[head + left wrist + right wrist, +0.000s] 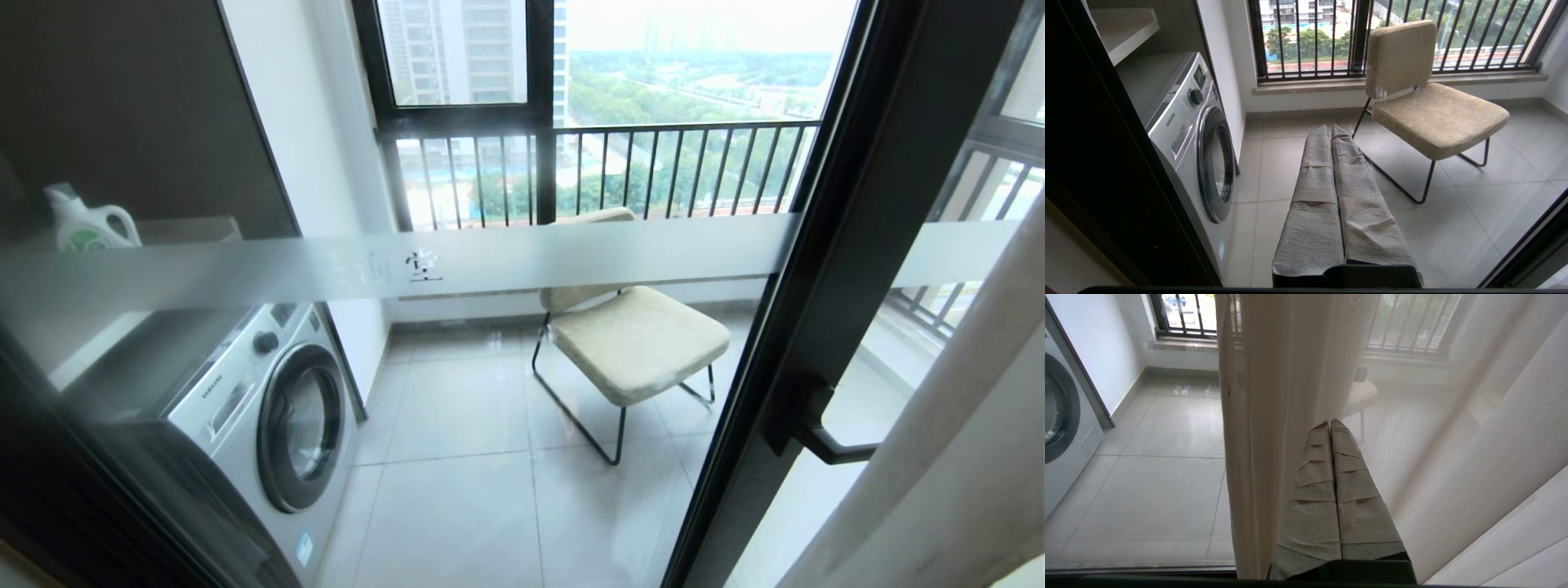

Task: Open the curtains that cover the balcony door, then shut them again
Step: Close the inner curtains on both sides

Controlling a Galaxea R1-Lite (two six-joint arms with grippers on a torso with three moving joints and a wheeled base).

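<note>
The balcony door (849, 269), black-framed glass with a frosted band (522, 257) and a black lever handle (824, 441), stands uncovered across most of the head view. The curtains (963, 457) hang bunched at the right edge. In the right wrist view a beige drape fold (1274, 416) hangs straight down and a sheer white layer (1453, 437) slants beside it. My right gripper (1330, 422) is shut on the curtain, its tape-wrapped fingers pinching the fabric. My left gripper (1330, 127) is shut and empty, pointing at the glass. Neither arm shows in the head view.
Behind the glass are a washing machine (277, 408) on the left, a detergent bottle (86, 220) on a shelf, a beige chair (637, 335) on a tiled floor, and a black-framed window with bar railing (604, 163).
</note>
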